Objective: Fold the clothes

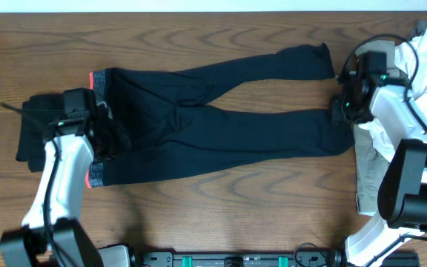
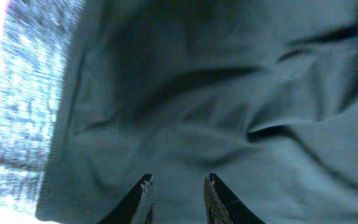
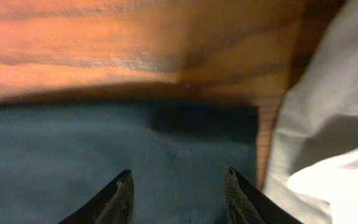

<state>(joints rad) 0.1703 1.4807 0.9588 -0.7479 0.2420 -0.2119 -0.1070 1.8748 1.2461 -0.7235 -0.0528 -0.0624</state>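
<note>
Dark navy leggings [image 1: 213,119] with a grey and coral waistband lie flat across the table, waist at the left, both legs stretched to the right. My left gripper [image 1: 111,138] is open over the seat fabric just right of the waistband; the left wrist view [image 2: 178,182] shows wrinkled navy cloth [image 2: 216,112] between its fingers. My right gripper [image 1: 341,110] is open over the cuff of the nearer leg; the right wrist view [image 3: 178,177] shows the cuff end [image 3: 135,155] between its fingers.
A dark folded garment [image 1: 34,126] lies at the left edge. A pile of white and beige clothes [image 1: 421,67] sits at the right, close to the leg cuffs, and shows in the right wrist view [image 3: 328,112]. Bare wood table [image 1: 221,215] lies in front.
</note>
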